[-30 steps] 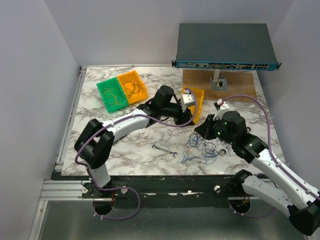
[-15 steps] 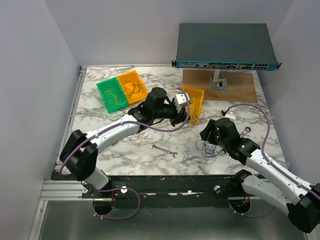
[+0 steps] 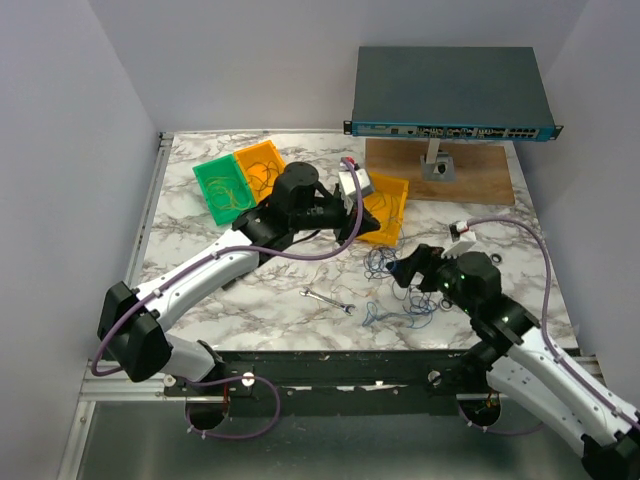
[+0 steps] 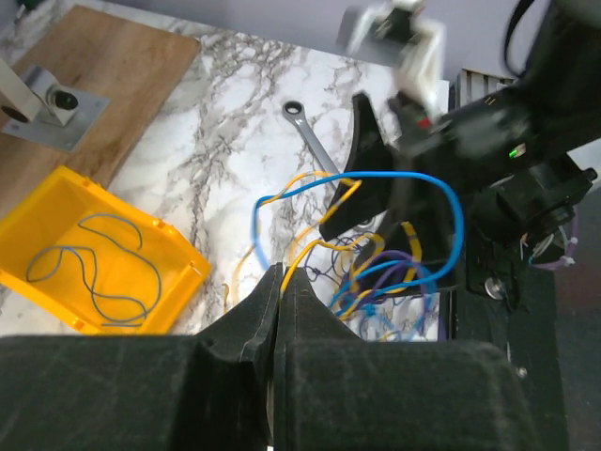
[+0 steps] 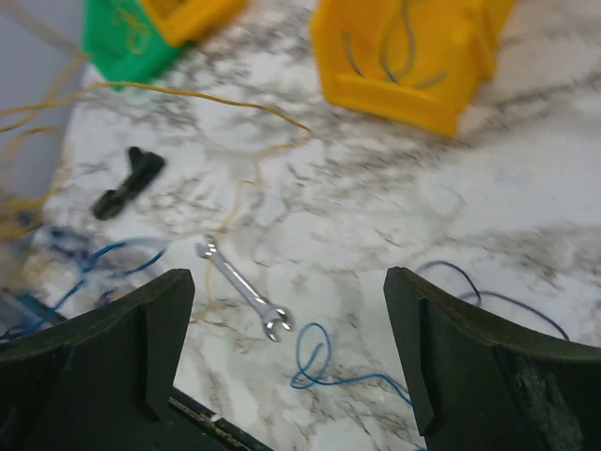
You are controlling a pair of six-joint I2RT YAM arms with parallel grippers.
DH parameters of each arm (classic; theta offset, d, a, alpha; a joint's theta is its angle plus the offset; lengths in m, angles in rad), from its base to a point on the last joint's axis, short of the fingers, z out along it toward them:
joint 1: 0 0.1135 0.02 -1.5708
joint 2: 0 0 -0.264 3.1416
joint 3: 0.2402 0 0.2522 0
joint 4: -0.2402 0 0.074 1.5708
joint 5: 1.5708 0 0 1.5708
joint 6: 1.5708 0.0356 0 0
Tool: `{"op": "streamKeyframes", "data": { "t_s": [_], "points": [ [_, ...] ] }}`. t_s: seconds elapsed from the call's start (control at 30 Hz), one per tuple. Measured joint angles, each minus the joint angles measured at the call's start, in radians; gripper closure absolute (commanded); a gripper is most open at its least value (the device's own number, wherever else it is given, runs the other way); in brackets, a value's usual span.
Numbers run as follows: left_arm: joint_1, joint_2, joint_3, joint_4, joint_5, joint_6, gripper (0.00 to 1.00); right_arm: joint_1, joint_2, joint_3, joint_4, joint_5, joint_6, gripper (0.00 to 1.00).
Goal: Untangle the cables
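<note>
Marble-patterned tabletop (image 3: 200, 290) within pale walls, seen from above and from both wrists.

Nearest the arm bases: right gripper (image 3: 408, 268), spread wide with nothing between its fingers (image 5: 141, 357), held well above the near right part of the surface.

Just beside it: cables (image 3: 398, 288), a loose knot of blue, yellow and purple strands, partly on the marble, partly held up off it; single strands too thin to trace from above. One blue loop (image 5: 315, 362) flat on the marble at the knot's near-left edge.

Small silver wrench (image 3: 329, 300) flat on the marble, left of the knot and apart from it.

Farther back: left gripper (image 4: 281, 282), pinched fully closed on the cables, blue and yellow strands running straight into its fingertips; number of strands held not discernible. Right arm blurred behind the lifted loops in the left wrist view.

Beside the left gripper: yellow bin (image 3: 385, 207), blue wire inside, partly masked from above by the gripper.

Small black shape (image 5: 127, 183) against the marble, unidentifiable.

Far left: green bin (image 3: 222, 190) and orange bin (image 3: 262, 165), touching, thin wires inside each.

Far right: network switch (image 3: 450, 90) raised over a wooden board (image 3: 480, 178), its support visible.
</note>
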Motion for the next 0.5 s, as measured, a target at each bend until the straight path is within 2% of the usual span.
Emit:
{"op": "streamKeyframes", "data": {
  "t_s": [0.13, 0.33, 0.43, 0.5],
  "points": [
    [-0.006, 0.001, 0.018, -0.05, -0.001, 0.001, 1.0, 0.0, -0.134, 0.003, 0.076, -0.124, -0.088, 0.08],
    [-0.018, 0.001, 0.018, -0.093, -0.001, 0.001, 1.0, 0.0, -0.129, 0.008, 0.138, -0.283, -0.154, 0.11],
    [-0.026, 0.001, 0.023, -0.108, -0.001, 0.002, 1.0, 0.0, -0.106, 0.008, 0.18, -0.325, -0.168, 0.17],
    [-0.031, 0.001, 0.027, -0.117, 0.0, 0.002, 1.0, 0.0, -0.08, 0.01, 0.21, -0.341, -0.175, 0.34]
  ]
}}
